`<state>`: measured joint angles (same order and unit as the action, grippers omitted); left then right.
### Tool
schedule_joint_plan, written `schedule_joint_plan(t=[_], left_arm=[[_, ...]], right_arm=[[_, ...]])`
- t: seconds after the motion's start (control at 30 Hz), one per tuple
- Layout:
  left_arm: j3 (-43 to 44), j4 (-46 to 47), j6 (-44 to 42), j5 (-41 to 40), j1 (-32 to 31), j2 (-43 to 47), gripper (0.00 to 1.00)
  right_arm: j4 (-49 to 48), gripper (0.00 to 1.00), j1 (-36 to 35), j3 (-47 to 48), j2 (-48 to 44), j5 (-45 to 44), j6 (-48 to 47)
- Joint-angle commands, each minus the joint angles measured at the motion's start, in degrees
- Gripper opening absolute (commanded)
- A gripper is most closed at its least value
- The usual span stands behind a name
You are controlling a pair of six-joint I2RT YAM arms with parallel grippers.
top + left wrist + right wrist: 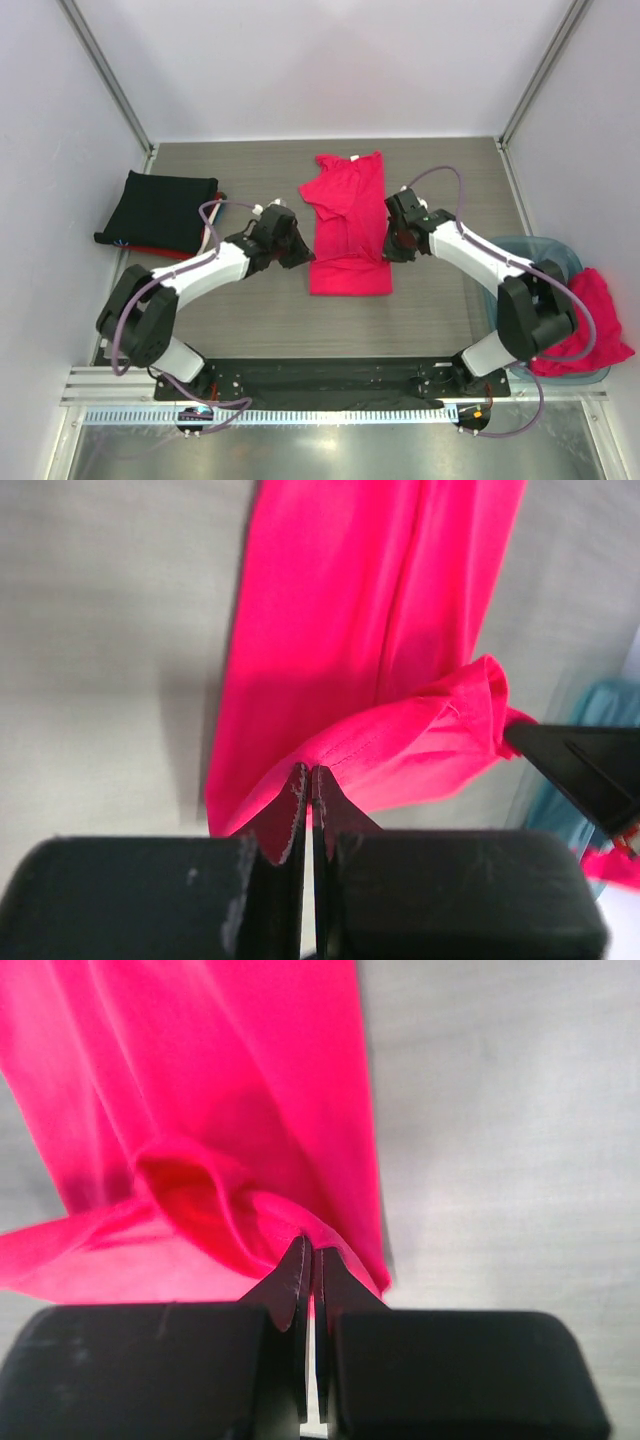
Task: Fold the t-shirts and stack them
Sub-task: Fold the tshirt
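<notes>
Left gripper [306,778] and right gripper [308,1252] each clench the pink t-shirt [348,228], seemingly by little hem, so uneven pulling could slip it.

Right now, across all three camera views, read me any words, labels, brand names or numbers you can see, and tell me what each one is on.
No text in any view can be read.
white neck label on the pink-red t-shirt: too small to read.
black folded t-shirt: no print visible.
Both wrist views: only plain fabric and bare table, no writing.

Half-folded bright pink t-shirt [348,230] at centre; folded black shirt [158,208] far left atop dark red shirt [165,252].
</notes>
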<state>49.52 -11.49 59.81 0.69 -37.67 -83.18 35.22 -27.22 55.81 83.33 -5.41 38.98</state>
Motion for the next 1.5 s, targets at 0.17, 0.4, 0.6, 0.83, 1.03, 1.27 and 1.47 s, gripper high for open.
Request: schedule_joint_plan(t=[0.17,0.4,0.6,0.83,1.03,1.27,1.47], left_arm=[[11.1,4.3,-2.0,5.8,5.7,-13.2,0.00],[16.3,5.2,-2.1,6.9,8.5,-17.0,0.00],[19.6,4.7,-1.9,7.5,10.9,-18.8,0.00],[25.5,4.9,-2.4,9.4,12.2,-24.8,0.00],[32.0,4.7,-5.5,9.0,15.2,-29.2,0.26],[27.4,0.9,-10.8,8.7,14.6,-22.2,0.66],[11.6,2.9,-11.0,9.8,11.7,-12.5,0.65]], right_arm=[[-2.5,0.01,5.5,14.4,11.8,4.5,-6.6],[-2.7,0.01,8.3,20.1,17.2,7.1,-7.3],[-2.6,0.01,10.5,23.4,19.7,8.5,-8.0],[-2.7,0.01,12.5,29.7,24.4,9.9,-8.5],[-5.1,0.60,13.5,35.6,27.5,11.3,-9.5],[-6.9,0.69,13.4,24.0,15.0,10.0,-9.4],[-10.2,0.60,13.4,5.0,2.4,12.6,-9.5]])
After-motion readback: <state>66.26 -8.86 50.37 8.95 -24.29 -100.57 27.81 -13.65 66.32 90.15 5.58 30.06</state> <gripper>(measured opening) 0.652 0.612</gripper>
